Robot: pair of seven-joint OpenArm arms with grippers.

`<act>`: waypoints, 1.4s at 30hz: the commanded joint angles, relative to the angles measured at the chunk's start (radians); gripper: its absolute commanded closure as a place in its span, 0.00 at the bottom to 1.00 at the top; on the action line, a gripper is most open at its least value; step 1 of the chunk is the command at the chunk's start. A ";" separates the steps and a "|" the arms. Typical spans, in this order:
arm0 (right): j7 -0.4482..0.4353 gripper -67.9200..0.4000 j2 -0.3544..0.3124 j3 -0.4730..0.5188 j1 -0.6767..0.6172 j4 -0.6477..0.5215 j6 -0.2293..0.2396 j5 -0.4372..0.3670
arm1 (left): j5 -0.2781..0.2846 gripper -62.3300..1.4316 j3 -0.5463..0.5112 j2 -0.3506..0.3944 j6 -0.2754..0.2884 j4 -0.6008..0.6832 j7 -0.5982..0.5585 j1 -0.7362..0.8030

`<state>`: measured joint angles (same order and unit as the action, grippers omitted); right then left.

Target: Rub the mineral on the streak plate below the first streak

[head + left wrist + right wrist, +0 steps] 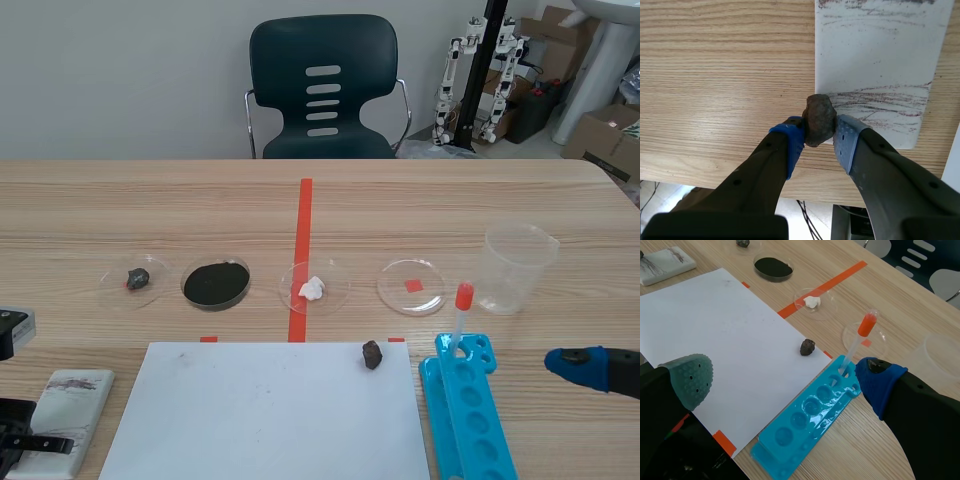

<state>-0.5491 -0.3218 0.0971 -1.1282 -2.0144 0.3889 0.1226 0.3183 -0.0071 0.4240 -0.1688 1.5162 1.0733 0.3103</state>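
My left gripper [819,139] is shut on a brown mineral [819,120], which it holds at the near left edge of the white streak plate [880,60]. Purplish streaks cross the plate at its far end, and another band lies right beside the mineral. In the scene view the plate [75,405] lies at the table's front left, with my left arm [20,440] over its near end. My right gripper [785,380] hangs open to the right of the white paper and holds nothing. Its blue fingertip [580,368] shows at the right.
A second dark mineral [372,354] rests on the paper's far right corner. A blue well tray [465,410] with a red-capped dropper [460,315] lies right of the paper. Behind stand dishes with a grey stone [137,278], black powder [215,283] and a white lump [313,288], an empty dish [411,286] and a plastic cup [518,265].
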 commanded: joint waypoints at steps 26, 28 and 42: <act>-0.014 0.13 0.000 0.005 -0.002 -0.009 -0.003 -0.011 | -0.013 0.80 -0.004 0.009 -0.021 0.001 -0.002 0.005; -0.014 0.13 0.000 0.005 -0.002 -0.009 -0.003 -0.011 | -0.013 0.80 -0.004 0.009 -0.021 0.002 -0.013 0.005; -0.014 0.13 0.000 0.005 -0.002 -0.009 -0.003 -0.011 | 0.119 0.80 -0.010 0.042 0.111 0.164 -0.691 0.242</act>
<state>-0.5491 -0.3218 0.0971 -1.1286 -2.0144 0.3885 0.1226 0.4385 -0.0097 0.4633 -0.0719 1.6569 0.4080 0.5323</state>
